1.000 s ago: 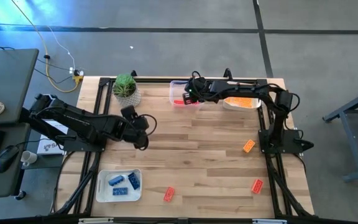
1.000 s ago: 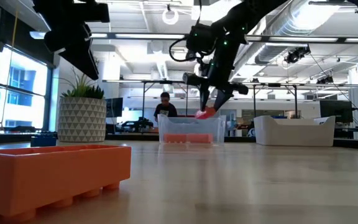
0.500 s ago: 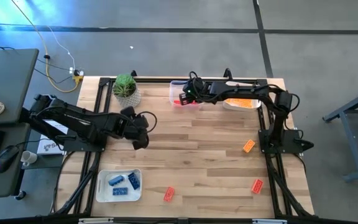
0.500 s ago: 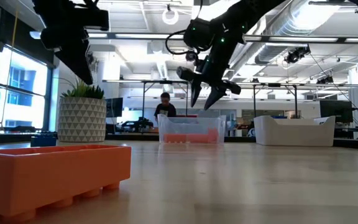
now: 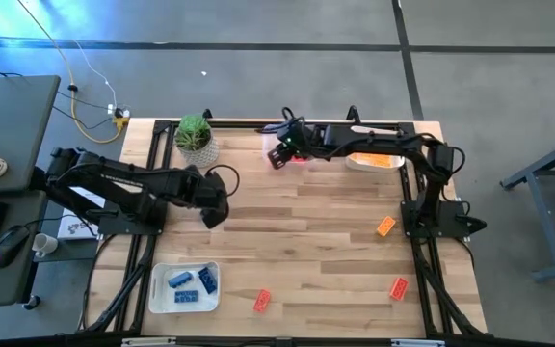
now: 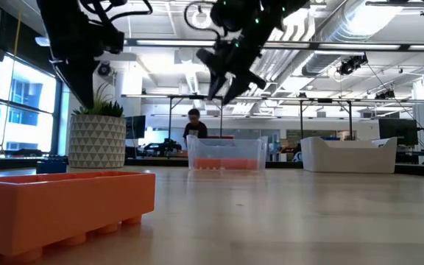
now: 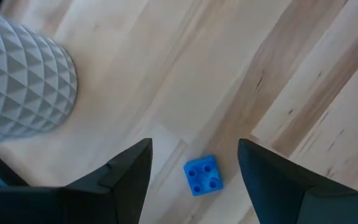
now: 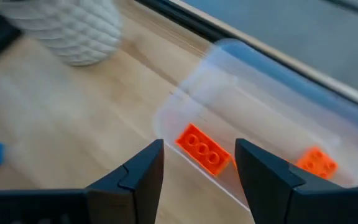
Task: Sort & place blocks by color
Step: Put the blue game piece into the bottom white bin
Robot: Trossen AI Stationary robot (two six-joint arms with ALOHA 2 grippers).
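Observation:
My right gripper (image 5: 279, 154) hangs open and empty above the near-left corner of the clear tray (image 5: 276, 135). In that tray lie at least three red-orange blocks (image 8: 205, 148) (image 8: 316, 163). My left gripper (image 7: 194, 146) is open above a small blue block (image 7: 202, 175) lying flat on the table near the plant pot (image 7: 17, 87). That block is hidden in the high view. Other blue blocks (image 5: 189, 282) lie in the white tray (image 5: 158, 301) at the near left. Loose on the table are an orange block (image 5: 385, 226) and two red ones (image 5: 398, 286) (image 5: 262, 301).
A second white tray (image 5: 359, 164) with orange blocks stands at the far right, by the right arm's base. The potted plant (image 5: 195, 137) stands at the far left. A large orange block (image 6: 57, 202) fills the low view's foreground. Bare wood lies mid-table.
My right gripper has opened and let a red block go into the clear tray. It has then risen and moved toward the table's left. My left gripper has come down a little and shifted slightly left.

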